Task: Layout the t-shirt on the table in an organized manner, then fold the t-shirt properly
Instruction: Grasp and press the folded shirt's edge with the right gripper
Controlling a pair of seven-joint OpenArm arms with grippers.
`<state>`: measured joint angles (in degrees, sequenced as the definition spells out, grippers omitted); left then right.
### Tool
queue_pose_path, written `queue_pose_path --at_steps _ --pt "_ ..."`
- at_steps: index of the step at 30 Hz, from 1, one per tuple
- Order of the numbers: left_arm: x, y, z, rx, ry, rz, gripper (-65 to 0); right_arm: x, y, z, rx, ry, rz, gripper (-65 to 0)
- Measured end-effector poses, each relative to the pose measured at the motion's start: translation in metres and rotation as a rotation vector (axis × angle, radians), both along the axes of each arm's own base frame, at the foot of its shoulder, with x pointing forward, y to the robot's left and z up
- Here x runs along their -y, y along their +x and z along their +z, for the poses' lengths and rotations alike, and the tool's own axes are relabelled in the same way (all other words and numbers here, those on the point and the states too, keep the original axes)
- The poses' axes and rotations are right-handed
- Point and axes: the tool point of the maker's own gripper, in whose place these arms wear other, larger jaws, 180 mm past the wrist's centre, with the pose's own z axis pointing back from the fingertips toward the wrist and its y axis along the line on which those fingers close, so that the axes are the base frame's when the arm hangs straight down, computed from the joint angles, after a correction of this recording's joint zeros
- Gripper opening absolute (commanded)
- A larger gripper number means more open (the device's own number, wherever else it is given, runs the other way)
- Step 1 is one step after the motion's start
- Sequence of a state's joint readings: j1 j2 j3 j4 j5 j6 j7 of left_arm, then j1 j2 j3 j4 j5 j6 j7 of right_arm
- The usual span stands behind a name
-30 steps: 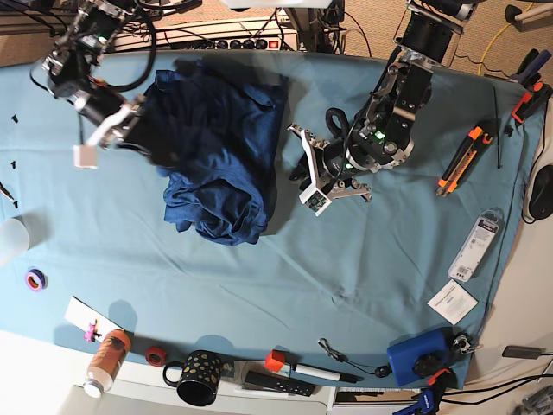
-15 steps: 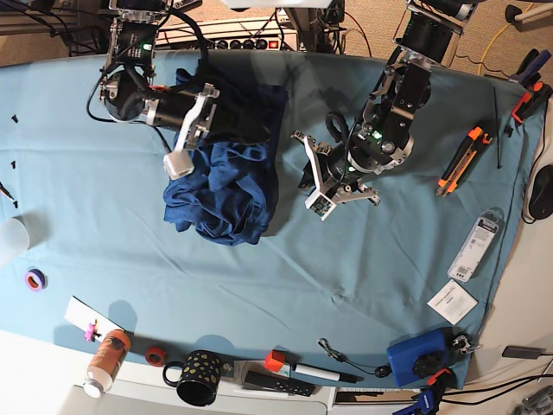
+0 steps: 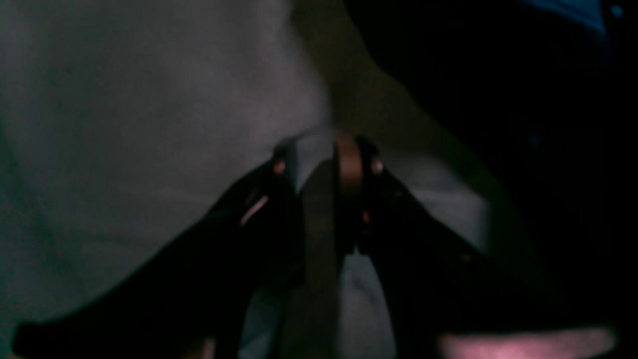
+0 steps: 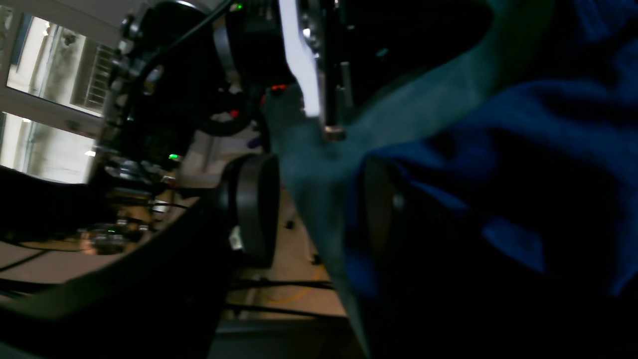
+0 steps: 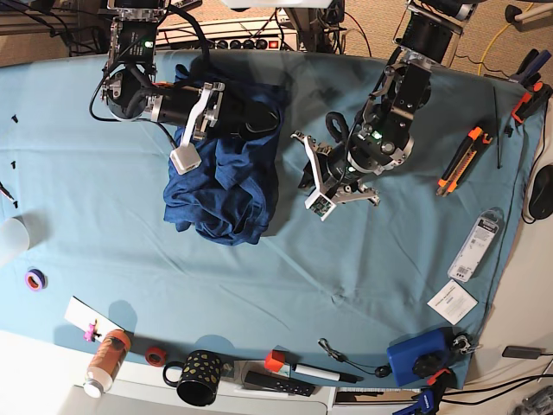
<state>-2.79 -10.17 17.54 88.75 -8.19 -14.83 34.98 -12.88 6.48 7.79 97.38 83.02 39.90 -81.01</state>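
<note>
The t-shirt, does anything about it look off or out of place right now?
Yes. The t-shirt lies crumpled in a bunched heap near the far edge of the table, not spread flat. No sleeves or collar can be made out, so it is far from laid out. The right hand is over its upper part.

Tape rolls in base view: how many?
2, both near the table's front-left edge: a purple roll and a red roll beside the mug. Clutter may hide others.

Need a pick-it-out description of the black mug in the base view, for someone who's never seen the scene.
Start at the table under its teal cloth and go to the white ledge along the near edge, left of centre. The mug lies there between a red tape ring and a black remote. It is the only black thing with gold dots and a handle.
</note>
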Motion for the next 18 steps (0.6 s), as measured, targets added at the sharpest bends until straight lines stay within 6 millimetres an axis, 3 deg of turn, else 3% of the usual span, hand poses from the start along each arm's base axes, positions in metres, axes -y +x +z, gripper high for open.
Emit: queue_pose_path --at_steps 7,12,15,18 --pt "-0.001 0.001 0.001 -0.001 0.005 0.0 -50.5 -0.001 0.014 0.01 0.048 -0.004 0.002 -37.8" --pt "-0.001 0.001 0.0 -0.001 0.006 0.0 -50.5 -0.001 0.032 0.025 0.11 0.003 0.001 -65.0" --pt "-0.001 0.001 0.0 -0.001 0.006 0.0 -50.5 0.002 0.039 0.025 0.127 -0.033 -0.004 -65.0" --pt "-0.001 0.001 0.001 -0.001 0.005 0.0 -50.5 0.022 0.048 0.003 0.111 -0.183 -0.054 -65.0"
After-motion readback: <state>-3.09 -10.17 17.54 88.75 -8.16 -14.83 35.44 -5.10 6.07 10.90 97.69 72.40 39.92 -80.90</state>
